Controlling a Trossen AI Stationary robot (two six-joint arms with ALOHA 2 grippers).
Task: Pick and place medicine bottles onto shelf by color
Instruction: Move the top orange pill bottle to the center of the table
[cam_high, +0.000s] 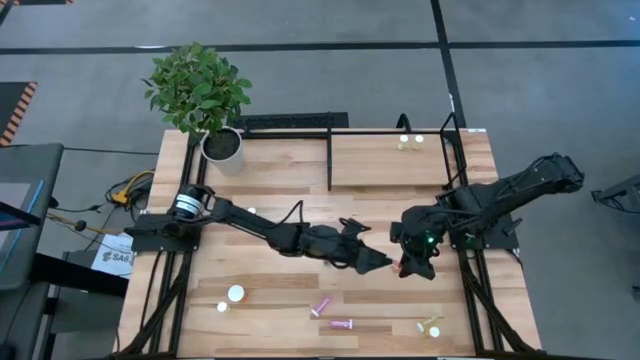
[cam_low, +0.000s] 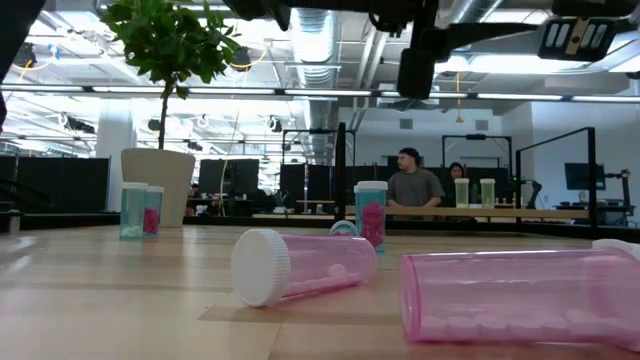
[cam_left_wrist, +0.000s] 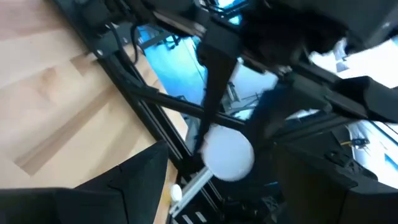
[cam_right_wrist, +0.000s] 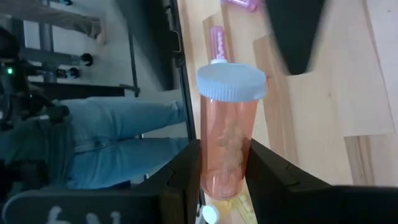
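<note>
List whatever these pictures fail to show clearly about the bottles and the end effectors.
- High view: the right end effector partly hides its held bottle; only the right wrist view shows the orange bottle clearly.
- Left wrist view: a white cap shows, its bottle body hidden by dark arm parts.
- Low view: the nearest pink bottle is cut off at the right edge.

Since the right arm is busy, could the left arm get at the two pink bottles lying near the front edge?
Probably yes. The left gripper is open and holds nothing, and the pink bottles lie on bare tabletop with nothing between. The right gripper is shut on an orange bottle.
</note>
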